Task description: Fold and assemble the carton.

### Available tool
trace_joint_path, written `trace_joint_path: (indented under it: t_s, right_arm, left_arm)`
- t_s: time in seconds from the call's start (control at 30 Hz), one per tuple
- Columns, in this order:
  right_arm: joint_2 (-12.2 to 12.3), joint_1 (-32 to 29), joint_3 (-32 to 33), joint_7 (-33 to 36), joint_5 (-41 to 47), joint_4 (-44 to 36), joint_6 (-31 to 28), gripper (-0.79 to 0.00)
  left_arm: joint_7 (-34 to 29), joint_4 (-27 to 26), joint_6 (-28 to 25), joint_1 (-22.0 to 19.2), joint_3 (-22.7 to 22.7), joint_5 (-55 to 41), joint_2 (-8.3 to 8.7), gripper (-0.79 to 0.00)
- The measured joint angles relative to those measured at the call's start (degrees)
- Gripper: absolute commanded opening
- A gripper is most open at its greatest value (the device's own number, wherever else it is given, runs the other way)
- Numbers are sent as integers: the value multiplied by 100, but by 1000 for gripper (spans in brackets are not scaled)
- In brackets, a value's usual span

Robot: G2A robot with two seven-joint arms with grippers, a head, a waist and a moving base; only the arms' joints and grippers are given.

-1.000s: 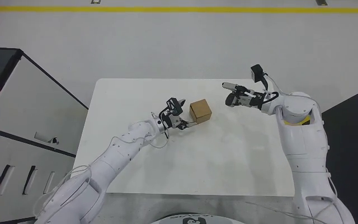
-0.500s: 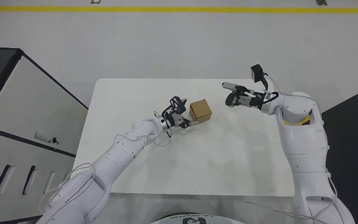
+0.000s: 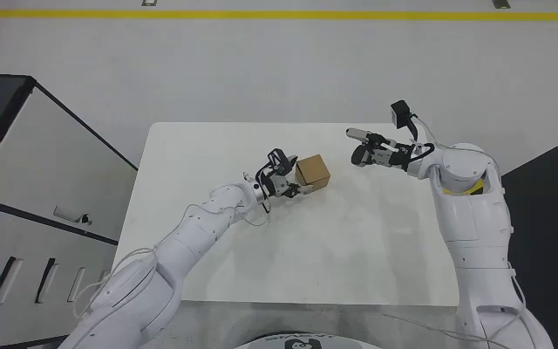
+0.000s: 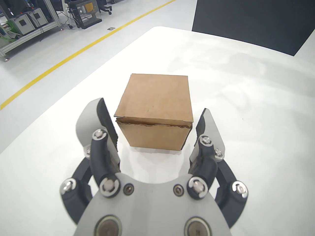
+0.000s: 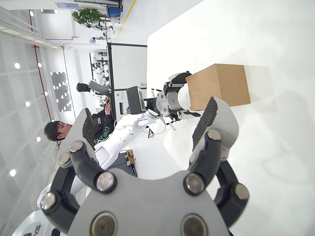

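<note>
Sitting closed just right of the top frame's centre on the white surface (image 3: 366,262) was the brown carton (image 3: 312,172) | left gripper (image 3: 290,181) just left of it, fingers open | right gripper (image 3: 353,147) well apart at its right, fingers open | left wrist: fingers (image 4: 105,121) flanked the carton's near face | right wrist: fingers (image 5: 209,116) were spread, carton beyond.
</note>
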Motion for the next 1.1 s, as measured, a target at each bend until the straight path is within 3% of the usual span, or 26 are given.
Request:
trace_joint_path:
  t_s: [0.27, 0.4, 0.5, 0.57, 0.67, 0.9, 1.1]
  right_arm:
    - [0, 0, 0, 0, 0, 0, 0, 0]
    - [0, 0, 0, 0, 0, 0, 0, 0]
    - [0, 0, 0, 0, 0, 0, 0, 0]
    - [0, 0, 0, 0, 0, 0, 0, 0]
    - [0, 0, 0, 0, 0, 0, 0, 0]
    - [0, 0, 0, 0, 0, 0, 0, 0]
    - [0, 0, 0, 0, 0, 0, 0, 0]
  left_arm:
    - [122, 372, -16, -108, 84, 66, -158, -68]
    - [185, 532, -56, -153, 106, 91, -223, -117]
    - [224, 620, -69, -178, 109, 91, -264, -416]
    - [251, 673, -72, -191, 107, 89, -285, -514]
    - [283, 756, -72, -212, 102, 97, -315, -785]
    - [423, 829, -96, -267, 65, 189, -328, -785]
    - [623, 693, -404, -306, -33, 404, -182, -785]
